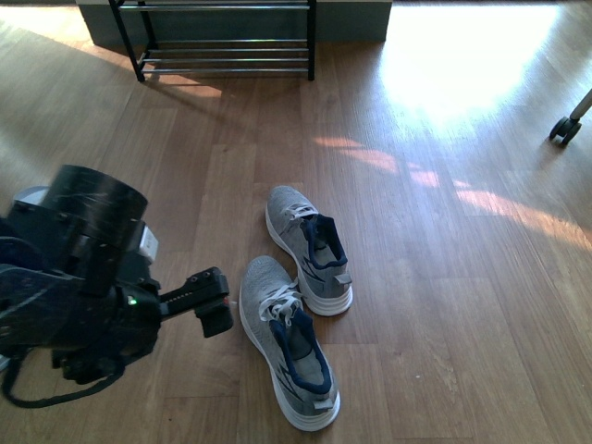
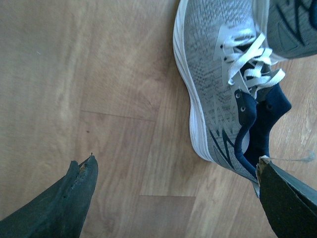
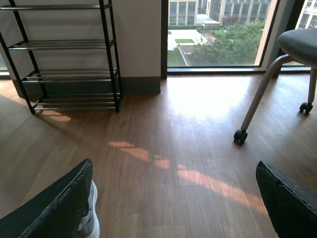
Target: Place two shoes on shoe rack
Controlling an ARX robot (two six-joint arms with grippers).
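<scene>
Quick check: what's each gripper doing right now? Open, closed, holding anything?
Left gripper: open, holding nothing, next to the nearer grey sneaker.
Right gripper: open, holding nothing.

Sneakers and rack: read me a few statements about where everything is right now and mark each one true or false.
1. The near sneaker and far sneaker both lie on the floor. True.
2. A shoe sits on the rack. False: no shoe shows on its visible tiers.
3. The left gripper is shut on a sneaker. False: it is open, close by the near sneaker, holding nothing.
4. Both sneakers' toes point toward the rack. True.
5. The chair stands between the sneakers and the rack. False: it stands off to the right.
</scene>
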